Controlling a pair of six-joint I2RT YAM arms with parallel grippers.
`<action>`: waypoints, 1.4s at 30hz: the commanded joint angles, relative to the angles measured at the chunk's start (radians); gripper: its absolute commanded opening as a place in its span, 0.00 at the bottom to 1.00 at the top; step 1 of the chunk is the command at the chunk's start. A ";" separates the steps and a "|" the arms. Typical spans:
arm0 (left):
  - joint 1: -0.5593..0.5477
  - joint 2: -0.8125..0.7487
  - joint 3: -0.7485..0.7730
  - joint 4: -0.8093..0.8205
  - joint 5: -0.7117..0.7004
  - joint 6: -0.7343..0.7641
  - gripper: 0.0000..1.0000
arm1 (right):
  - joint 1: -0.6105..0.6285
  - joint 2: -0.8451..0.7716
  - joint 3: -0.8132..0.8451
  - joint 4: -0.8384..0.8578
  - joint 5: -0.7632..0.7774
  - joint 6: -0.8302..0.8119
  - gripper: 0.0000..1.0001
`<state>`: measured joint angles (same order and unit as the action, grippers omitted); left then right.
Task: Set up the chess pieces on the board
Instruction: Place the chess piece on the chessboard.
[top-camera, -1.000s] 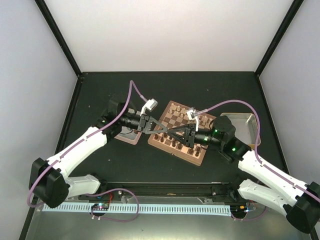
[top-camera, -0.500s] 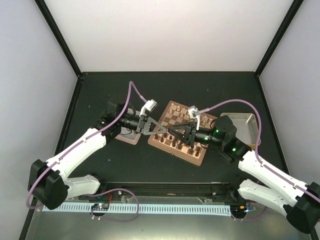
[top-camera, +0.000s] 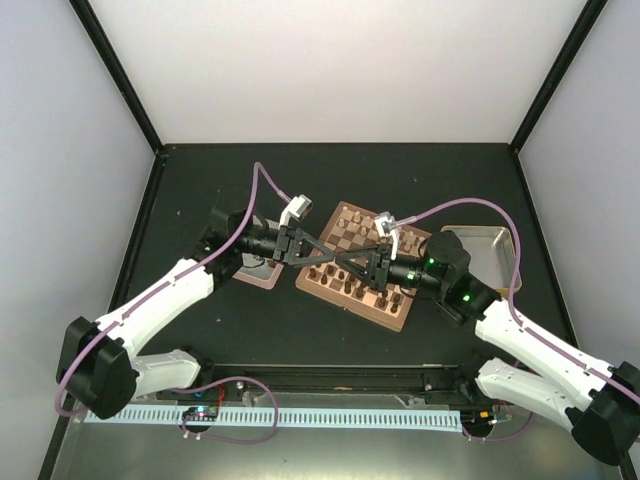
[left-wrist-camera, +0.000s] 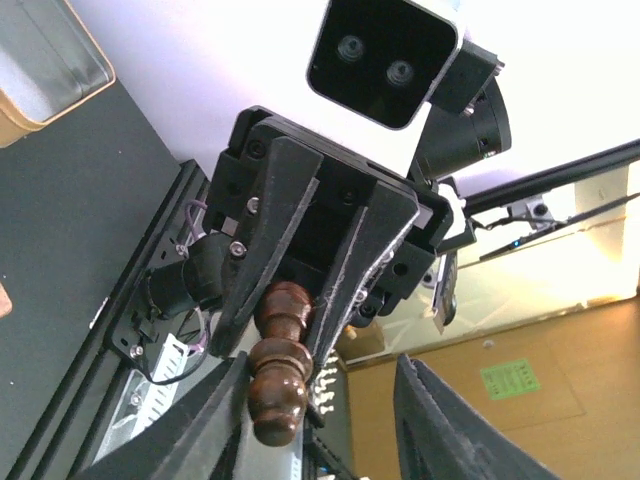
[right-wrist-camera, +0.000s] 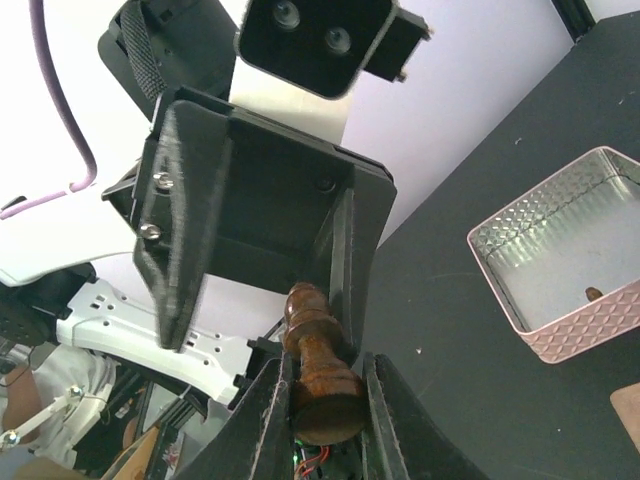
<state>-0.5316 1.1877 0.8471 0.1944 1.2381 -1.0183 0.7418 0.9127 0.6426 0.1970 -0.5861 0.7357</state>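
The wooden chessboard (top-camera: 372, 314) lies mid-table with dark brown chess pieces (top-camera: 345, 285) along its near rows. Both grippers meet tip to tip above it. My right gripper (top-camera: 350, 266) (right-wrist-camera: 325, 385) is shut on the base of one dark brown chess piece (right-wrist-camera: 315, 340), held sideways. My left gripper (top-camera: 330, 262) (left-wrist-camera: 320, 365) is open, its jaws set wide around that same piece (left-wrist-camera: 280, 375). The piece rests against one left finger (left-wrist-camera: 225, 420); the other finger (left-wrist-camera: 430, 420) stands well apart.
A metal tray (top-camera: 485, 250) (left-wrist-camera: 40, 60) sits right of the board. A pinkish tray (top-camera: 255, 272) (right-wrist-camera: 560, 270) sits left of it under the left arm, with a small dark item (right-wrist-camera: 590, 293) inside. Black frame posts stand at the table's far corners.
Almost nothing. Both grippers stay tip to tip over the board; the left arm has shifted very slightly to the left.
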 joint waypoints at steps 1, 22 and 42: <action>0.005 0.013 -0.001 0.074 -0.015 -0.043 0.38 | 0.001 0.007 0.000 -0.014 0.006 -0.021 0.01; 0.008 0.052 0.120 -0.504 -0.297 0.375 0.06 | 0.000 -0.178 0.054 -0.332 0.456 -0.071 0.66; -0.479 0.411 0.490 -1.054 -1.281 0.591 0.04 | 0.000 -0.235 0.165 -1.042 1.294 0.275 0.68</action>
<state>-0.9501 1.5356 1.2289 -0.7486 0.1368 -0.4553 0.7406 0.6861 0.7864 -0.7475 0.5682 0.9340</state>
